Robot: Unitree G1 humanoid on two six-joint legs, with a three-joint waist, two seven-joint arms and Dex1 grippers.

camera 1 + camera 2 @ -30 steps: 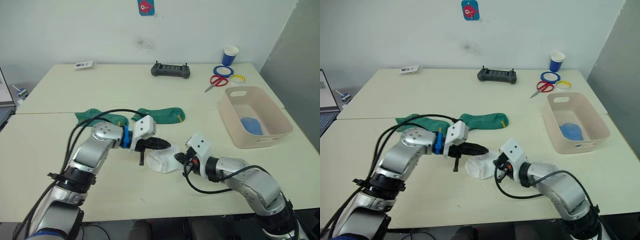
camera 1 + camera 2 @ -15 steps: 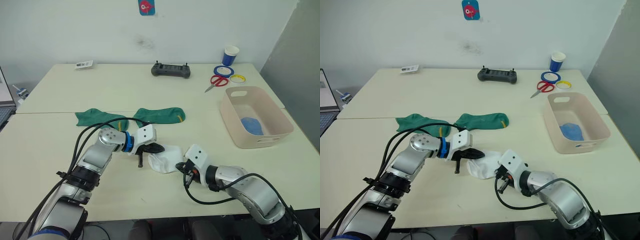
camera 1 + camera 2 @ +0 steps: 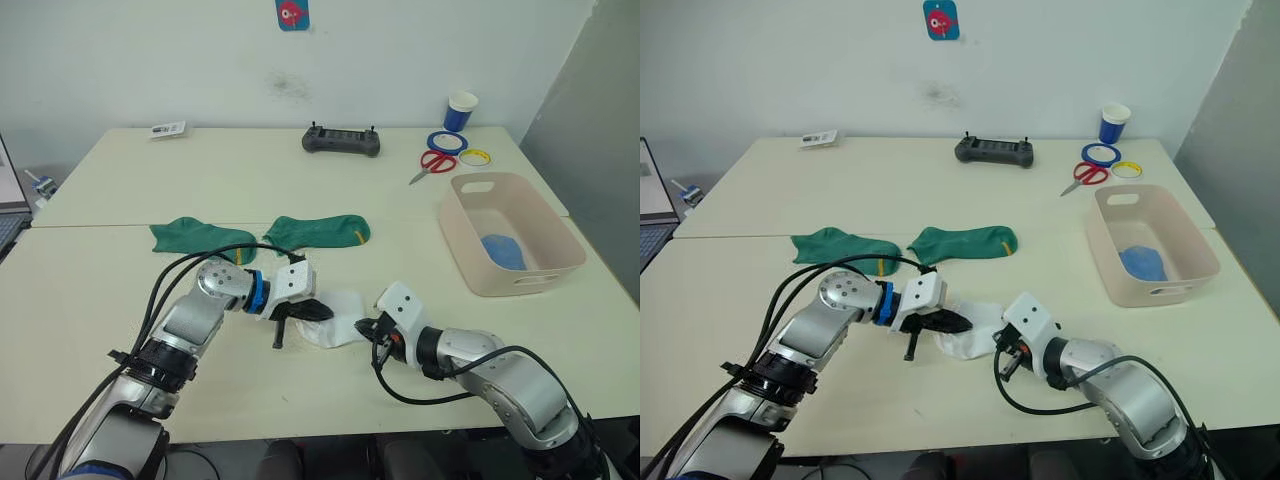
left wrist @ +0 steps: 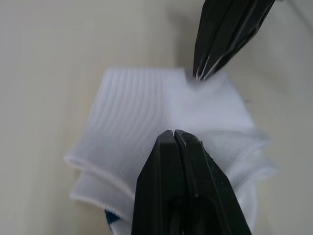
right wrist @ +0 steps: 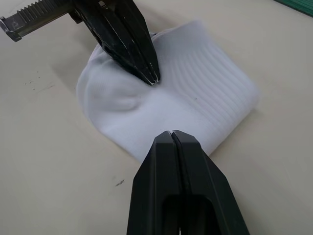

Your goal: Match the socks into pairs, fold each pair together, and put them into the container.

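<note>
Grippers: left gripper [image 3: 322, 312] and right gripper [image 3: 364, 325] both pressed together, tips on opposite sides of folded white socks [image 3: 341, 308], table [image 3: 300, 190].

A big cream worktop [image 3: 300, 190] is seen, made of two tables pushed together, with a thin line [image 3: 120, 225] running across where they meet. A plain white wall [image 3: 180, 60] is seen behind it. A small blue and red sticker [image 3: 292, 14] is stuck high on that wall. A grey wall [image 3: 590, 130] is seen at the right side.
</note>
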